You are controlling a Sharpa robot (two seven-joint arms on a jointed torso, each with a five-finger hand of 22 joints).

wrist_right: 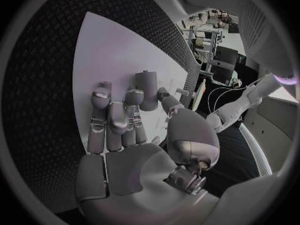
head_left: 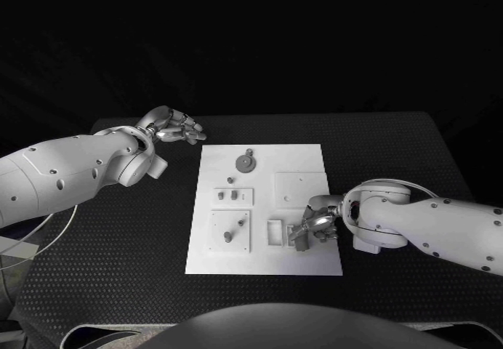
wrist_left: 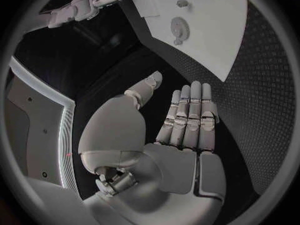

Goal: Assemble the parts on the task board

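Note:
The white task board [head_left: 262,258] lies in the middle of the table. On it are a grey gear [head_left: 246,161], a small peg [head_left: 230,179], two small pieces on a raised block [head_left: 232,195], and pegs on a square plate [head_left: 230,231]. My right hand [head_left: 315,225] is low over the board's near right part, fingers bent down beside a small frame [head_left: 275,233]. In the right wrist view the right hand [wrist_right: 128,120] has curled fingers, and I cannot tell whether it holds a part. My left hand [head_left: 173,125] hovers off the board's far left corner, flat and holding nothing [wrist_left: 181,125].
A raised square plate [head_left: 299,187] sits on the board's right half. The left wrist view shows the board [wrist_left: 212,45] with the gear [wrist_left: 179,27] beyond my fingers. Black table [head_left: 126,240] surrounds the board on all sides.

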